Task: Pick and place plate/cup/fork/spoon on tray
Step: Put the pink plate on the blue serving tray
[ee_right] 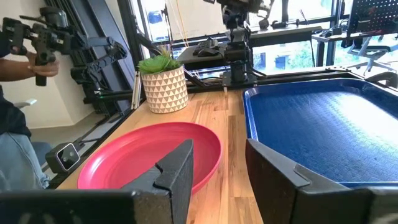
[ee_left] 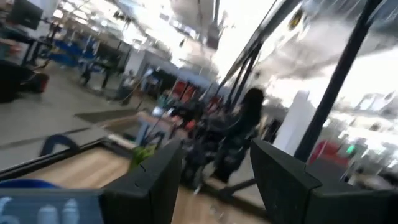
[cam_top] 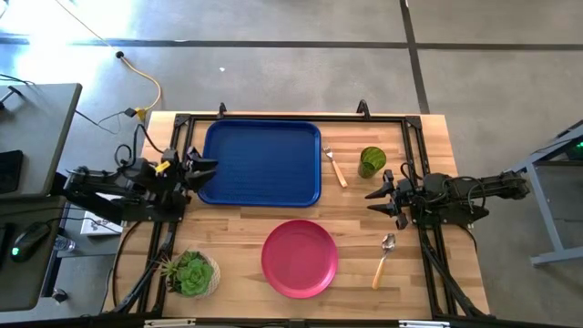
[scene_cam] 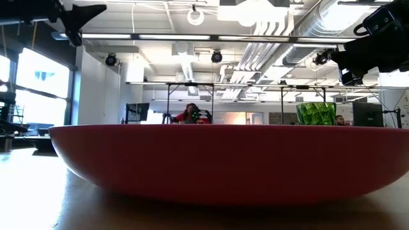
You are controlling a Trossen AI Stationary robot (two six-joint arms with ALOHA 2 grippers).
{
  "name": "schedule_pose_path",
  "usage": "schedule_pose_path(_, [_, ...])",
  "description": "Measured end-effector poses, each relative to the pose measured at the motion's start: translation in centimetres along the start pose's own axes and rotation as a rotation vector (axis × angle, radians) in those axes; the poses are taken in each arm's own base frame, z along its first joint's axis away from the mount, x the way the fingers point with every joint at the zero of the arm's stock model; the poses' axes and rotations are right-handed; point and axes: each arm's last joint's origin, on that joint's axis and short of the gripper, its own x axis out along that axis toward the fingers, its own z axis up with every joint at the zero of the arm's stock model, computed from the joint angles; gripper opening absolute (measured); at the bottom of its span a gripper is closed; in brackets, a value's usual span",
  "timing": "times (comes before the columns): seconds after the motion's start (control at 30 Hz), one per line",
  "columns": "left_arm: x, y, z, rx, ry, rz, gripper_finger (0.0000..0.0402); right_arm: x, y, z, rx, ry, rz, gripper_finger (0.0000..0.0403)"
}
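1 plate (cam_top: pixel 300 258) (pink-red, round) | left gripper (cam_top: pixel 211 168) agape | right gripper (cam_top: pixel 375 202) agape

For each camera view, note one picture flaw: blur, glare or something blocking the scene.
High view: glare whitens the floor's top-left corner. Low view: the plate fills the frame, hiding most of the table. Left wrist view: motion-smeared throughout. Right wrist view: sharp; bright windows behind the tray.

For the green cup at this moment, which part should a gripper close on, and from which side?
Grip the cup across its side wall, probably coming in level from the right gripper, the nearer one. It stands upright, mouth up, clear of the fork and outside the tray, so opposite walls look free for both fingers.
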Motion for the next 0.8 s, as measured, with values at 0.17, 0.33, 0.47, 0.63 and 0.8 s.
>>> schedule_pose_path(0.17, [1.6,-1.0,1.8,0.073,0.151,0.078,0.0182,0.0,0.0,0.0,0.000,0.000,0.000,0.0138])
schedule_pose_path(0.33, [4.2,-2.0,2.6,0.149,0.321,0.145,0.0182,0.0,0.0,0.0,0.000,0.000,0.000,0.0138])
schedule_pose_path(0.47, [6.6,-2.7,2.5,0.197,0.441,0.190,0.0182,0.0,0.0,0.0,0.000,0.000,0.000,0.0138])
schedule_pose_path(0.63, [9.4,-3.4,1.8,0.239,0.575,0.222,0.0182,0.0,0.0,0.0,0.000,0.000,0.000,0.0138])
schedule_pose_path(0.8, [11.9,-3.7,0.6,0.263,0.665,0.240,0.0182,0.0,0.0,0.0,0.000,0.000,0.000,0.0138])
